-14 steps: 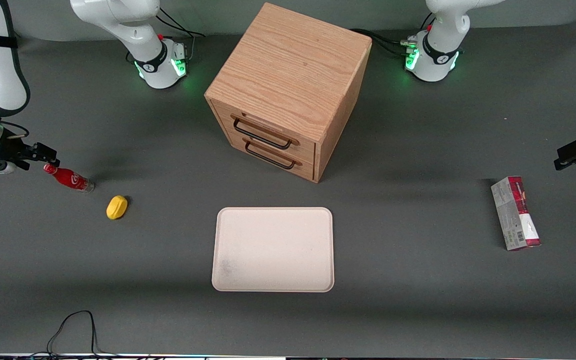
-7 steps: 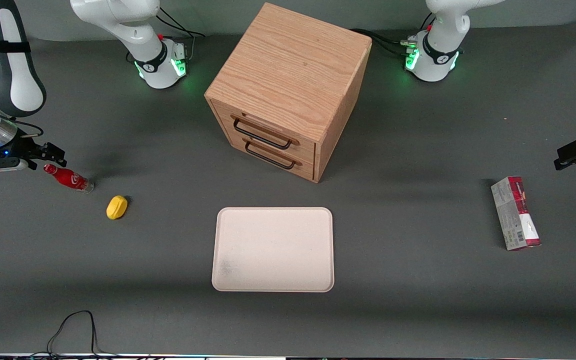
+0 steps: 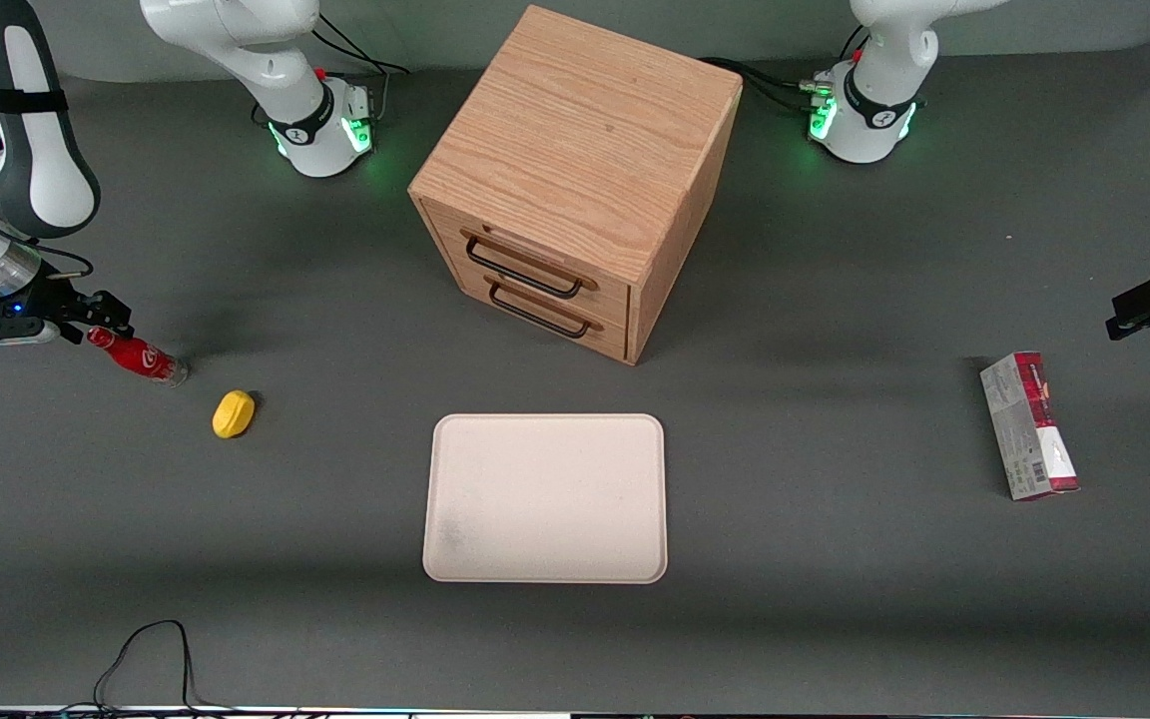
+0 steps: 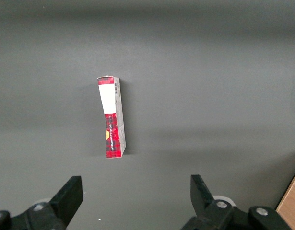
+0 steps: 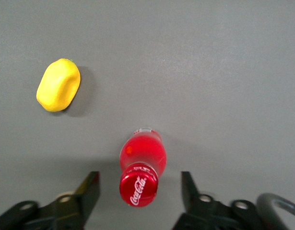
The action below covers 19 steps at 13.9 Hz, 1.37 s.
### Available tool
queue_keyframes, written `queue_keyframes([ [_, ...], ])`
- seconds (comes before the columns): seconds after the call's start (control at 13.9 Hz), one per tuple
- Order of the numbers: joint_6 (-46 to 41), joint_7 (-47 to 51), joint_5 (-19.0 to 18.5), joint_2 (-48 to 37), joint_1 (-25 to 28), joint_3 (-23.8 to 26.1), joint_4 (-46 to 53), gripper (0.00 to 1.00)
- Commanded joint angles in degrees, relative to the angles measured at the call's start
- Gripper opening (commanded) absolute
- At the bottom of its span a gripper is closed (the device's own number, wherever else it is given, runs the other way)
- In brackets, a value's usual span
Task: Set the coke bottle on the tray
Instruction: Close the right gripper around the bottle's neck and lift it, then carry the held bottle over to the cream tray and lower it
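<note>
Two parted fingers of the pincer (image 5: 140, 191) flank the upright coke bottle (image 5: 141, 171).

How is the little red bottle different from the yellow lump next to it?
The coke bottle is red with a white logo; the yellow lump is plain yellow. The bottle is slim and tall; the lump is short and rounded. The open gripper hovers over the bottle's cap; the lump sits apart. Both rest on the grey table, off the tray.
</note>
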Motion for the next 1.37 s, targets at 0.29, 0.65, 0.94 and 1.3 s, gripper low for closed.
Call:
queue_keyframes([
  [0.29, 0.69, -1.81, 4.59, 1.09, 0.17, 1.08, 0.5, 0.0],
  [0.65, -5.78, 1.34, 4.5, 0.48, -0.01, 5.12, 5.83, 0.0],
  [0.94, -21.77, 10.72, 4.41, 0.74, -0.01, 8.89, 19.97, 0.0],
  [1.3, -36.28, 24.61, 3.8, 4.16, 0.26, 17.06, 38.69, 0.0],
])
